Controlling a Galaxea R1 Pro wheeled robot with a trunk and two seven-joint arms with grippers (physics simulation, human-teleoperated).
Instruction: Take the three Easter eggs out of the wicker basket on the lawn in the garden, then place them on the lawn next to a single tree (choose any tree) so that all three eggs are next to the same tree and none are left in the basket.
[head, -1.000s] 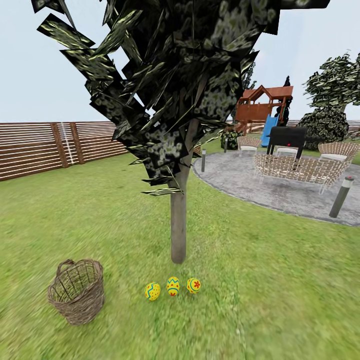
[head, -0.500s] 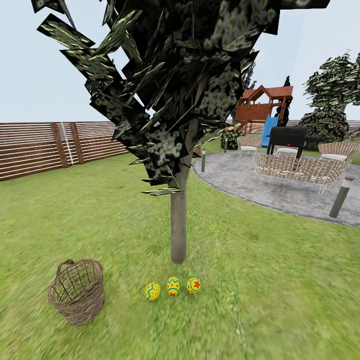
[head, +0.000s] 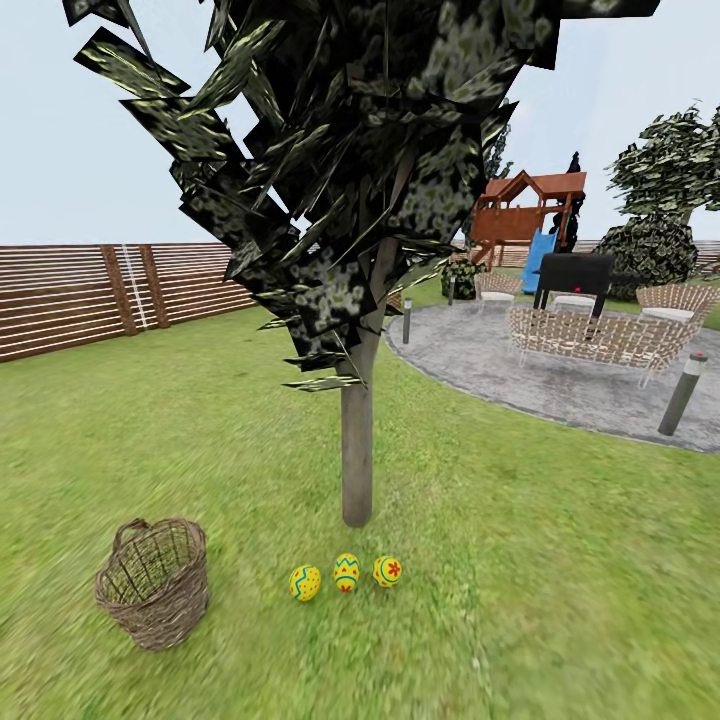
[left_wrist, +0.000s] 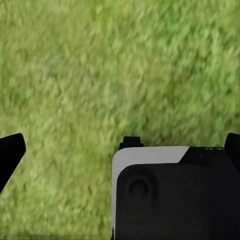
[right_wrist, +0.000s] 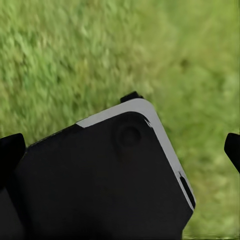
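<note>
In both wrist views the fingers sit far apart at the frame edges over bare grass, so the left gripper (left_wrist: 120, 150) and right gripper (right_wrist: 120, 150) look spread wide and hold nothing. Low left in the head view stands the wicker basket (head: 155, 582); its floor is hard to read through the weave. At lower centre the three Easter eggs (head: 346, 574) lie in a row on the lawn (head: 560, 560), just before the tree (head: 356, 450). A careless base move could roll them away.
</note>
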